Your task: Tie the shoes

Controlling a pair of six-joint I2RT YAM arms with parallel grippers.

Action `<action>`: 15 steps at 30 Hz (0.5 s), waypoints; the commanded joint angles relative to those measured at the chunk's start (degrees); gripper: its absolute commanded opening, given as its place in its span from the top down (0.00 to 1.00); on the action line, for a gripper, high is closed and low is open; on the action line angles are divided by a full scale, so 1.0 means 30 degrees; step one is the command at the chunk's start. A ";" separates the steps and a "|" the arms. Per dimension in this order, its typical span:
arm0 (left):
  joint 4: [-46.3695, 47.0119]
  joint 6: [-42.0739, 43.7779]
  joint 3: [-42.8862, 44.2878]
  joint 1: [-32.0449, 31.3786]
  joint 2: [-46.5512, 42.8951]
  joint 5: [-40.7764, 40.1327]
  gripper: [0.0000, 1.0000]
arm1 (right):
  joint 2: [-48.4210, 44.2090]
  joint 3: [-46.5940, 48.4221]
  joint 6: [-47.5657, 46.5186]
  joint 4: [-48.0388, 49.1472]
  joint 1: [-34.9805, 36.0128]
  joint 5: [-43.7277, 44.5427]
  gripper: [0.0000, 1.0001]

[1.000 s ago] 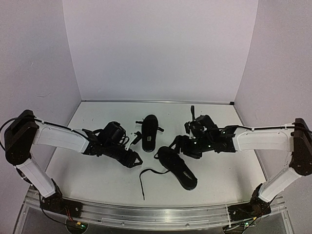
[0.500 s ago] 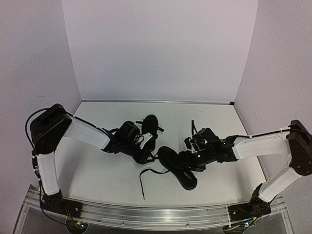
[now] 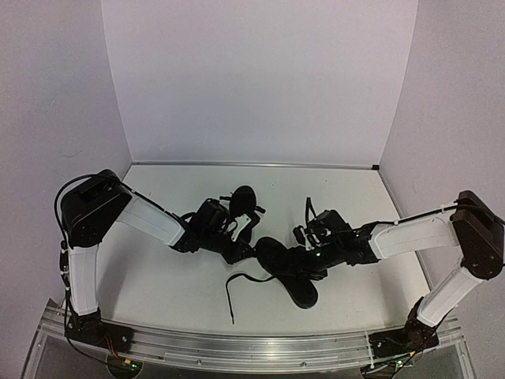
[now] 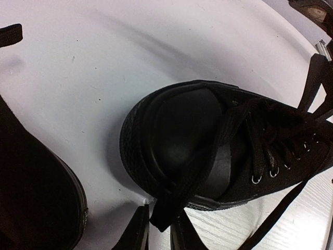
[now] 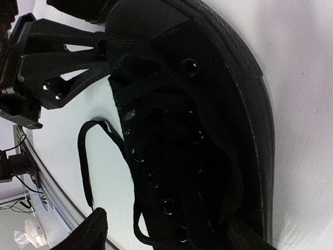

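The two black shoes lie mid-table. The far shoe (image 3: 244, 197) points away, and the near shoe (image 3: 293, 278) lies slantwise with one lace (image 3: 230, 296) trailing toward the front edge. My left gripper (image 3: 246, 251) sits at the near shoe's toe. In the left wrist view the toe cap (image 4: 177, 135) fills the middle, and a flat lace end (image 4: 162, 211) is pinched between the narrow fingers of the left gripper (image 4: 158, 217). My right gripper (image 3: 295, 264) hangs over the laced upper (image 5: 171, 151) of the near shoe. The right gripper (image 5: 169, 224) is open and straddles the shoe, with its left finger (image 5: 89, 233) off the shoe.
The far shoe's sole (image 4: 31, 182) lies just left of the left fingers. The left gripper's frame (image 5: 57, 67) shows in the right wrist view, close to the near shoe's toe. The trailing lace (image 5: 83, 151) loops toward the metal rail (image 3: 252, 351) at the front edge.
My left arm has swung right to the near shoe's toe and its jaws have closed on the lace end. My right gripper has come down and left over the shoe and has narrowed slightly.
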 commanded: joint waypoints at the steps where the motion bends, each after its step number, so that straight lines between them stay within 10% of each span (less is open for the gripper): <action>1: 0.1037 0.0181 0.0325 -0.0021 -0.0447 -0.0182 0.99 | -0.0101 0.0488 0.0139 0.1058 0.0253 -0.1261 0.32; 15: -0.4520 0.2463 0.3915 -0.1034 -0.3977 -0.1973 1.00 | -0.4247 0.0823 -0.0728 0.1578 -0.0744 -0.0785 0.27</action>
